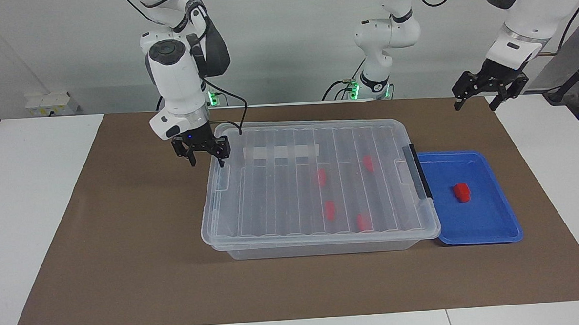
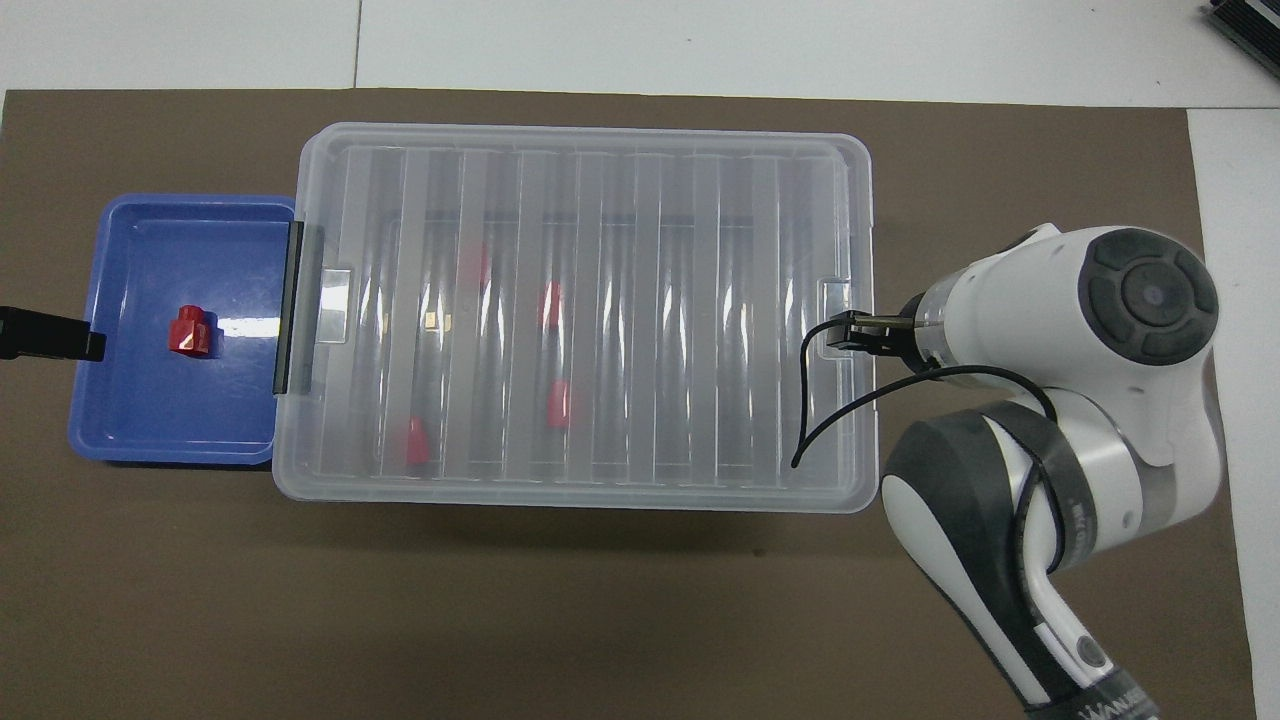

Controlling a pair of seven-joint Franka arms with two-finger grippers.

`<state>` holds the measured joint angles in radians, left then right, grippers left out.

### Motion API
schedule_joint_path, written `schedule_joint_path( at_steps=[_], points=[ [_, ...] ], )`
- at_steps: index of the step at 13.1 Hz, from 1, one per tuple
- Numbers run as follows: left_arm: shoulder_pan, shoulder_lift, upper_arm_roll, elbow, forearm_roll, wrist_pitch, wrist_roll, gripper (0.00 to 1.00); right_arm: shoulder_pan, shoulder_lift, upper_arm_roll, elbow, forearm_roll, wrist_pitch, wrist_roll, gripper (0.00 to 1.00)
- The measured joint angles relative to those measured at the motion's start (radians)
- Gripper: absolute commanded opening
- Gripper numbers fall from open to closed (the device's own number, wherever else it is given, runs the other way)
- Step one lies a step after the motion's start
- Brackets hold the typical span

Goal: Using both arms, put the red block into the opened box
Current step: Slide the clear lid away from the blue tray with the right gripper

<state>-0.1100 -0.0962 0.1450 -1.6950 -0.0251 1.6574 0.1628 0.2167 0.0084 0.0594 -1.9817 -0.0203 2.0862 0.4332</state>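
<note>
Fingers of the right gripper (image 1: 206, 159) were held spread and empty above the right arm's end of the box (image 1: 314, 181), over the small latch tab (image 2: 836, 318) at that end of the ribbed lid (image 2: 600, 300). Opening the lid was judged to be the step in hand, since the lid was seen lying shut on the box; it would be done well if the gripper were lowered squarely onto the tab, so that the tab sat between the fingers before closing, and the lift were made gently so that the box was not dragged. The left gripper (image 1: 489, 89) was held waiting, fingers spread and empty, above the mat (image 1: 126, 238) near the blue tray (image 1: 497, 226). The red block (image 1: 462, 192) lay in the tray, which stood against the black handle bar (image 1: 417, 176). Four other red blocks (image 1: 329, 209) were made out only dimly through the lid. From overhead, the right gripper was largely hidden under its own wrist, and only a dark tip of the left gripper was shown.
</note>
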Motion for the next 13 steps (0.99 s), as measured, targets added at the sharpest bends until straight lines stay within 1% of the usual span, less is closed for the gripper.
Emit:
schedule_joint_path(
  at_steps=[3,6,12,13],
  points=[
    [0.004,0.000,0.002,0.000,0.000,0.000,0.000,1.00,-0.007,-0.003,-0.001,-0.016,0.000,0.000,-0.044,0.85],
    [0.004,0.000,0.002,0.000,0.000,0.000,0.000,1.00,-0.043,-0.009,-0.002,-0.027,0.000,-0.001,-0.124,0.85],
    [0.004,0.000,-0.004,-0.003,0.000,0.001,-0.007,1.00,-0.171,-0.018,-0.004,-0.032,0.000,-0.022,-0.327,0.86],
    [0.004,0.000,-0.002,-0.009,0.000,0.016,-0.010,1.00,-0.196,-0.019,-0.004,-0.032,0.000,-0.022,-0.368,0.86]
  ],
)
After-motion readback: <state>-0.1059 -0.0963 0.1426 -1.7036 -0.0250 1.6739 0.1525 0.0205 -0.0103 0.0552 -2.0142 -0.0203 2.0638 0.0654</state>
